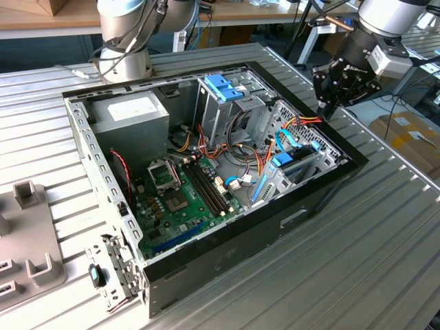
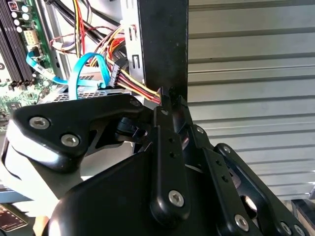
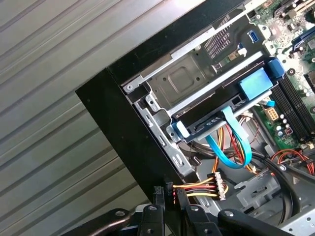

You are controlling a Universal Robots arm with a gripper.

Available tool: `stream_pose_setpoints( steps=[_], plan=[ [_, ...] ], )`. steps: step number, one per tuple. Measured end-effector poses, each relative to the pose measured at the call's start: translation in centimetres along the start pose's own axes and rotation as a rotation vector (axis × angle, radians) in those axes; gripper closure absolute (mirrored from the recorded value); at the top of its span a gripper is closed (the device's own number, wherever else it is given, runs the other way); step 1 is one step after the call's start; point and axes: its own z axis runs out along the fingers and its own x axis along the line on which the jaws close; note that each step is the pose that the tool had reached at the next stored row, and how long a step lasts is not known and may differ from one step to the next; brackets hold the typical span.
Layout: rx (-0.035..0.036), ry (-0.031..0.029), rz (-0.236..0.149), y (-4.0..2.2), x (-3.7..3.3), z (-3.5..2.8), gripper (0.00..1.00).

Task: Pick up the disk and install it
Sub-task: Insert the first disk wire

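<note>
Hovering at the open computer case [image 1: 206, 268], fingers slightly apart, empty.
Gripper [image 1: 328, 103] hanging just above the case's corner beside the disk [image 3: 216, 115] sitting in its bay.

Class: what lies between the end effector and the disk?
In the first wrist view, a looped blue cable and a coloured wire bundle separate the end effector from the disk.

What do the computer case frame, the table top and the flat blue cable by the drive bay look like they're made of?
Computer case: black painted sheet metal outside and bare grey steel inside, judging by the thin folded, punched walls.
Table top: probably aluminium, a matte silver surface with straight ribbed grooves.
Blue cable: flexible plastic-sheathed ribbon, smooth and slightly glossy, bending in a loop.
</note>
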Motion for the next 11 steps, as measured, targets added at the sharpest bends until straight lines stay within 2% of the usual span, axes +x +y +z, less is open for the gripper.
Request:
stream_pose_setpoints(
  steps=[4,11],
  plan=[
    [0.0,0.0,0.0,0.28,0.24,0.07,0.76],
    [0.0006,-0.0004,0.0,0.37,0.2,0.14,0.76]
  ],
)
